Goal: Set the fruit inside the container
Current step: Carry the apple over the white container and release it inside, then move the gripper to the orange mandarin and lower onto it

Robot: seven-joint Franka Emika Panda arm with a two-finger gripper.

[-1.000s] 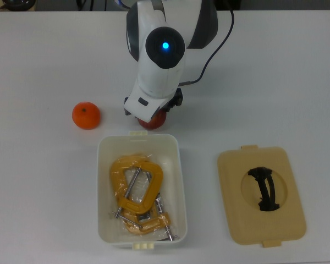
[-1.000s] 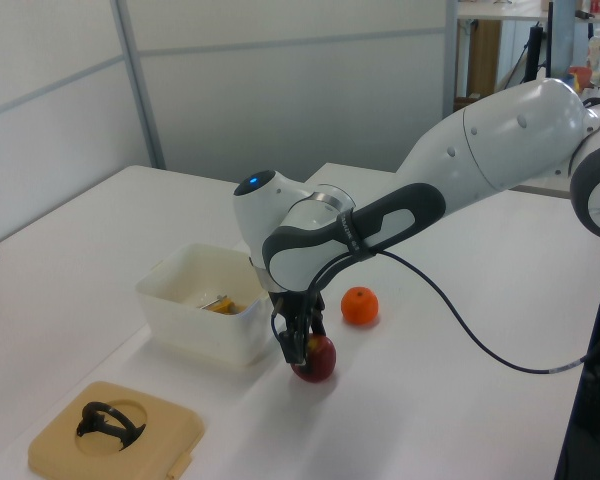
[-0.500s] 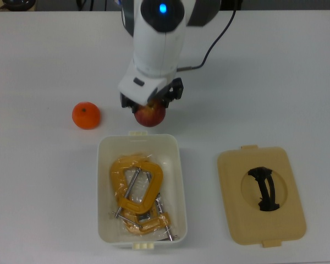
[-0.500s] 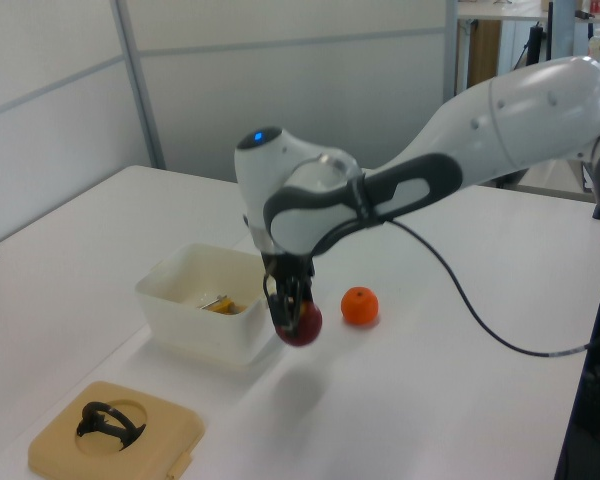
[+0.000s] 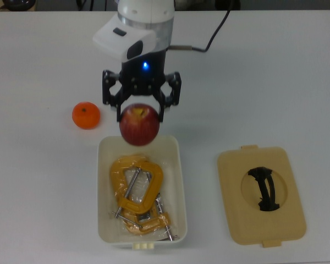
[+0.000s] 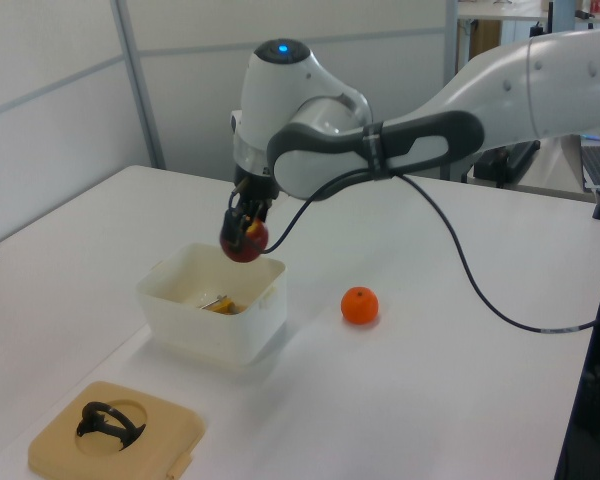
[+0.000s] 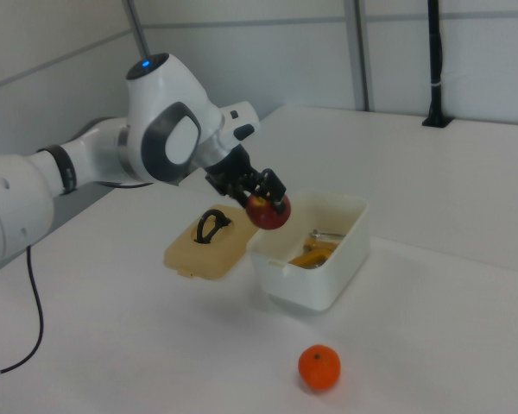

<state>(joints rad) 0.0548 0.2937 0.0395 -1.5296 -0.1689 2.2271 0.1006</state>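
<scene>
Lifted since before, apple (image 5: 139,125) overhangs clamp-filled container (image 5: 176,187); mandarin (image 5: 86,115) aside.

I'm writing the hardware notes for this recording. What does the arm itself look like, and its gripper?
The arm has glossy white rounded shells with dark grey bands at the joints. A small blue light glows on the wrist housing. A thin black cable loops along the arm down to the table. The two-finger gripper is black, mounted under a white block.

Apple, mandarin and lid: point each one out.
apple (image 5: 139,125), top view, on its red skin just below the stem.
mandarin (image 6: 359,305), left view, on the middle of its orange peel.
lid (image 5: 239,220), top view, on its flat tan surface.
</scene>
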